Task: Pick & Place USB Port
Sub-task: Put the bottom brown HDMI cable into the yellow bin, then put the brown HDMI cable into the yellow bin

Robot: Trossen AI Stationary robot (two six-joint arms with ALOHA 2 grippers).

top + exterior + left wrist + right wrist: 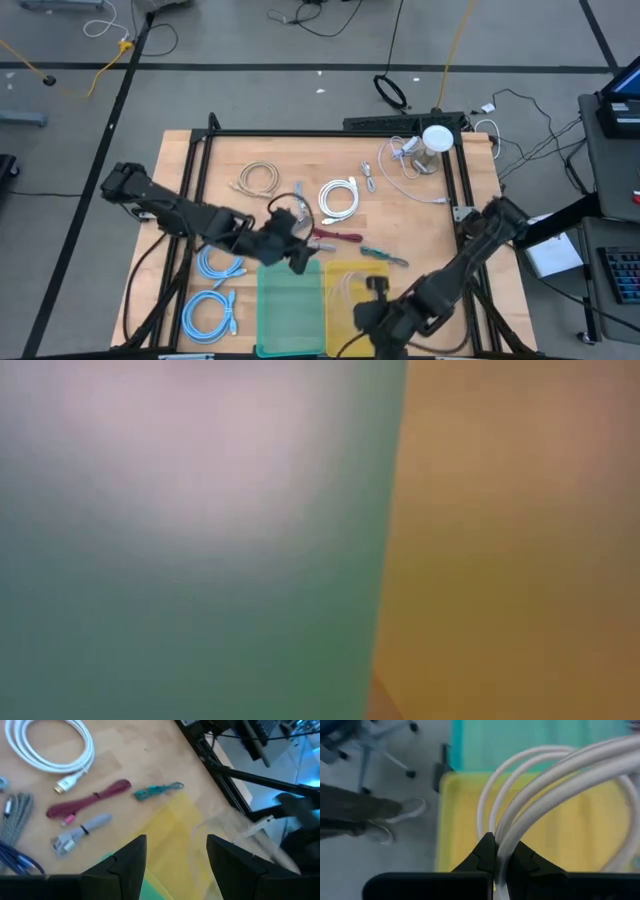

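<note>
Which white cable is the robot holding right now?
The coiled white cable pinched in the shut right gripper over the yellow bin. The other white coil lies untouched on the table, apart from both grippers.

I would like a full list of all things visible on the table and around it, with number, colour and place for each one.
green bin: 1, translucent green, table's near edge, left of the yellow one
yellow bin: 1, translucent yellow, beside the green bin
white cable coil: 1, white, held over the yellow bin
blue cables: 2 coils, light blue, near-left of the table
white coil: 1, white, table centre
beige coil: 1, beige, centre-left
red cable: 1, dark red, centre
green cable: 1, teal, by the yellow bin
grey cable: 1, grey, near the red one
left gripper: 1, dark, open, above the bins
right gripper: 1, dark, shut on white cable coil
</note>
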